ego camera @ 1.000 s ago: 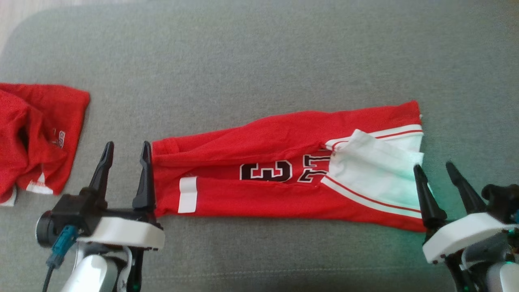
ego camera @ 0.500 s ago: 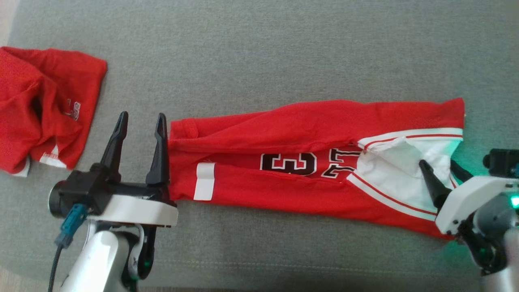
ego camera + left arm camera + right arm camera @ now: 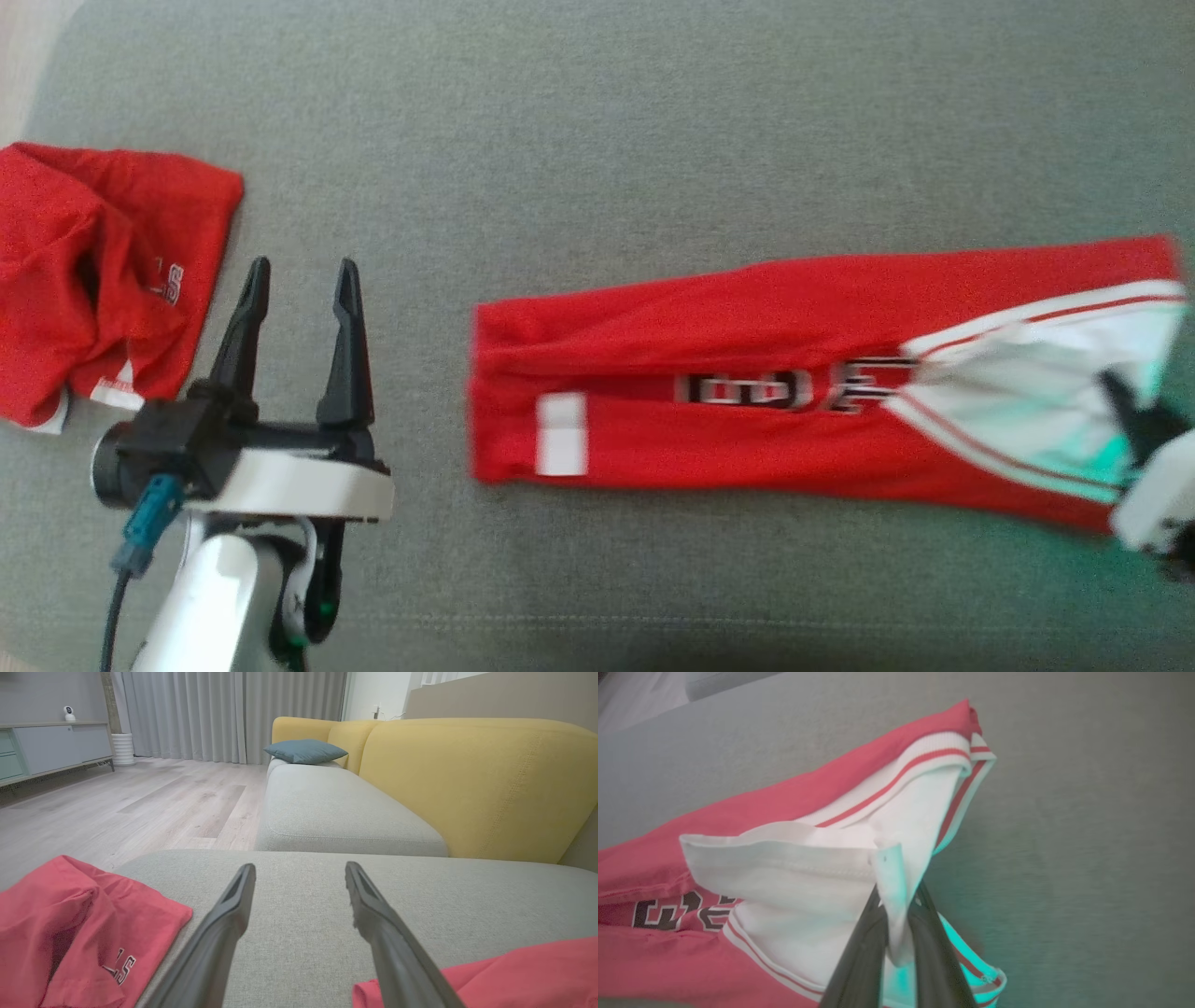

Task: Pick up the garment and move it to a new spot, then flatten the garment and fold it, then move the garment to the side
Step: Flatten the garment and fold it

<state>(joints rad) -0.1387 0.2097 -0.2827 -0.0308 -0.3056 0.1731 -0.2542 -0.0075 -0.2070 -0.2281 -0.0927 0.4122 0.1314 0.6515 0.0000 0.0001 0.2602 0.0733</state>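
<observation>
The garment [image 3: 747, 373], a red jersey with white trim and black numbers, lies as a long folded strip across the grey cushion [image 3: 597, 140]. My right gripper [image 3: 1125, 397] is at its right end, shut on a fold of the white fabric. In the right wrist view the fingers [image 3: 864, 952] pinch that white fold of the garment [image 3: 784, 812] and lift it slightly. My left gripper [image 3: 302, 271] stands open to the left of the garment's left edge, apart from it. In the left wrist view this open gripper [image 3: 300, 868] holds nothing, and the garment's corner [image 3: 514, 970] shows at the lower right.
A second red garment [image 3: 93, 271] lies crumpled at the cushion's left edge, also in the left wrist view [image 3: 70, 933]. A yellow backrest [image 3: 467, 779], a blue pillow [image 3: 303, 751] and wooden floor [image 3: 117, 807] lie beyond the cushion.
My right gripper has shut on the white fabric and drawn the garment to the right, opening a gap between its left edge and my left gripper. The camera has also shifted a little.
</observation>
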